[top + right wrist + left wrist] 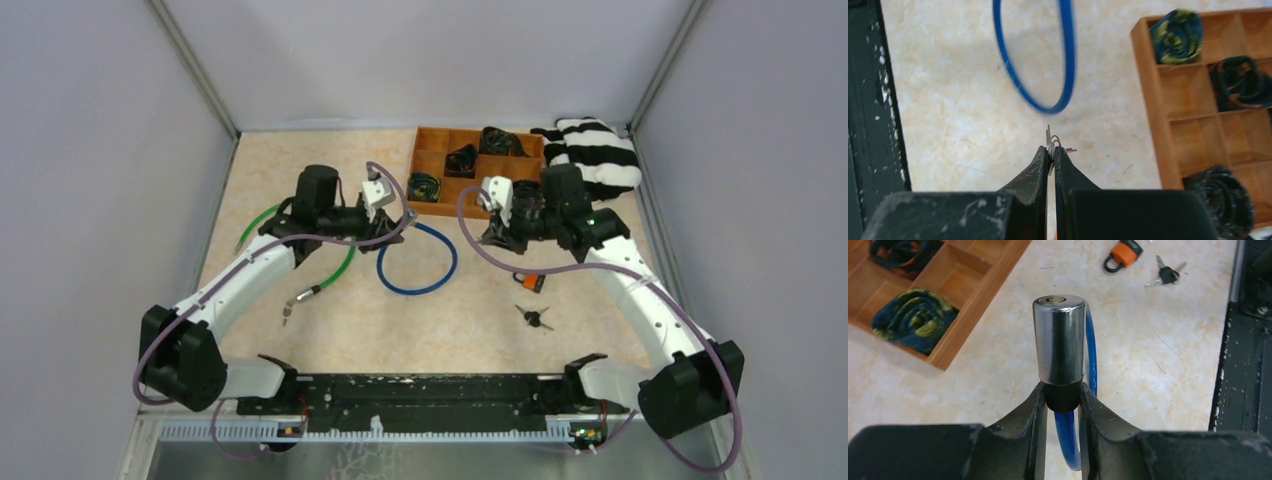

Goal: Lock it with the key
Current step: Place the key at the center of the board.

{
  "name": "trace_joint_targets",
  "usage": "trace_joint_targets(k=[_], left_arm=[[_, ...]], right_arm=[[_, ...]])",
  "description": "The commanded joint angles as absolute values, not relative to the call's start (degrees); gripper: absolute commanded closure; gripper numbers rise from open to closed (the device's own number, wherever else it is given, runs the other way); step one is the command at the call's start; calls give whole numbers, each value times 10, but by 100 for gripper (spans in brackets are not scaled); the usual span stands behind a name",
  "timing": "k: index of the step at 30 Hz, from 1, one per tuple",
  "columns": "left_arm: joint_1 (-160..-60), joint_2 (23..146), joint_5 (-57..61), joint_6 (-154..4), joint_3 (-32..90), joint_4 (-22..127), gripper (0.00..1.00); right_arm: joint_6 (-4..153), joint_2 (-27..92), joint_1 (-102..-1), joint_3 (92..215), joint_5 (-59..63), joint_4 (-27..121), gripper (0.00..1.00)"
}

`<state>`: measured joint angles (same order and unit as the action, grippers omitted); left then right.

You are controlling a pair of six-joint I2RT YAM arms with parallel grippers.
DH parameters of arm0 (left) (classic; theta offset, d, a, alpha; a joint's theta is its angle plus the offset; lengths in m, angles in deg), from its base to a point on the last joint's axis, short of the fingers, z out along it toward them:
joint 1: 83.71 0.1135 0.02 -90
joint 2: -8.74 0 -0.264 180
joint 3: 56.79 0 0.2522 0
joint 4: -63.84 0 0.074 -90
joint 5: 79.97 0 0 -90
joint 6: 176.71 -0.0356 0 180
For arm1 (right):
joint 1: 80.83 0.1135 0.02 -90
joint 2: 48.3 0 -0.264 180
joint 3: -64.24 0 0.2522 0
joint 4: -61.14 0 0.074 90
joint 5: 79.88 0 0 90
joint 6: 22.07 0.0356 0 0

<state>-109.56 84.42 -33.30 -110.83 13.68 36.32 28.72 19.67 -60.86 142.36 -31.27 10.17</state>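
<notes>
A robotics laboratory test cell is indicated. A beige marbled tabletop (440, 335) is enclosed by plain grey panel walls (100, 150), which are joined by bare aluminium corner posts (197, 70). Two white-and-black robot arms (250, 270) are bolted to a black metal base rail (420, 390) at the near edge. Handling props are laid out: a blue looped cable lock (415, 292), an orange compartmented wooden tray (432, 150) and a black-and-white striped cloth (600, 155).

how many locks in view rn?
3. Blue cable lock, its cylinder clamped in the left gripper; green cable lock lying left of it on the table; orange padlock on the table near the loose keys. More could be hidden.
</notes>
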Motion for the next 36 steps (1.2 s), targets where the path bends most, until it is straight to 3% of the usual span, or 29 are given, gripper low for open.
trace_joint_targets(k=[1, 8, 20, 36], left_arm=[[-1054, 835, -295, -1059, 173, 379, 100], [-992, 828, -294, -1014, 209, 388, 100], [-980, 830, -311, -929, 237, 440, 100], [-981, 860, -426, -720, 158, 614, 100]], right_arm=[[227, 175, -599, 1352, -338, 73, 100], [225, 219, -517, 1263, -322, 140, 100], [222, 334, -457, 1242, -263, 165, 100], [236, 262, -465, 1232, -164, 105, 60]])
